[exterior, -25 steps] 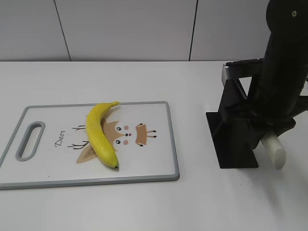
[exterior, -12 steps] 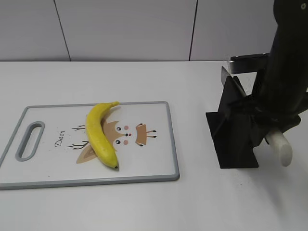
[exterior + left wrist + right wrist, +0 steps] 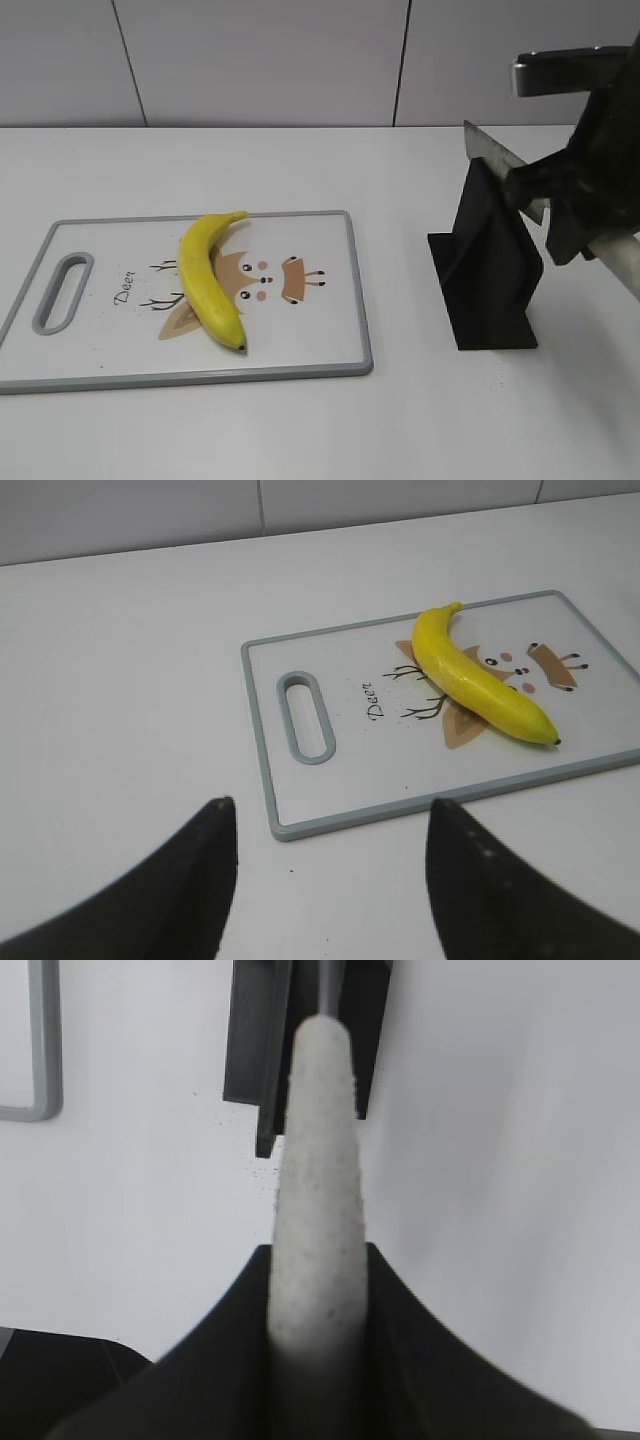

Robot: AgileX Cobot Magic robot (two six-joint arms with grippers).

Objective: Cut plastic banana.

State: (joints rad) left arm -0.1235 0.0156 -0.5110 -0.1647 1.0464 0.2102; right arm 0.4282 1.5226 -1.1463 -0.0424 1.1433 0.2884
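A glossy plastic banana lies loose on a cutting board toward the bench's left front. It looks light, stiff and slippery, best steadied near its dark-tipped end. The right gripper, near the right edge, is clamped on a knife above a black knife stand. Only the left wrist view shows the left gripper, spread wide and empty.

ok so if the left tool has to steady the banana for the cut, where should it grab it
Probably the dark-tipped end of the banana, nearest the board's front edge. The open left tool sits in front of the cutting board on that side, so it can come in from the front, straddling the narrow width and leaving the thick middle and stem free for the blade.
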